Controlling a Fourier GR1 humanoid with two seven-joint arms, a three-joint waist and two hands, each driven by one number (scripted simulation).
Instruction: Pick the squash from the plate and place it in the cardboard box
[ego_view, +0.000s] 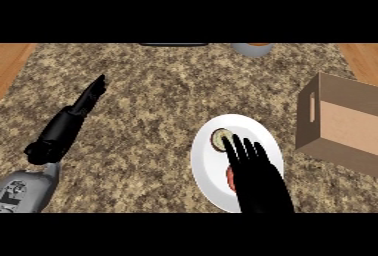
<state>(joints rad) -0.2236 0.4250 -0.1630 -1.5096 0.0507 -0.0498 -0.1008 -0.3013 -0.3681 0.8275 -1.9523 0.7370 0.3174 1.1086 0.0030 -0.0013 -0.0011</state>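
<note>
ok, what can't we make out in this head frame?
Head view only:
- squash: lower right part under the right hand.
- reddish item on the plate: mostly under that hand; kind unclear.
- cardboard box: far side cut by the right edge.
- grey vessel: cut by the top edge.

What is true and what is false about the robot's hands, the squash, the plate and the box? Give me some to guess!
1. The squash lies on the white plate. True.
2. The squash is inside the cardboard box. False: it is on the plate, not in the box.
3. The right hand is over the plate with straight fingers. True.
4. The box stands to the left of the plate. False: it stands to the plate's right.
5. The left hand holds the squash. False: it is open at the view's left, away from the plate, holding nothing.
</note>
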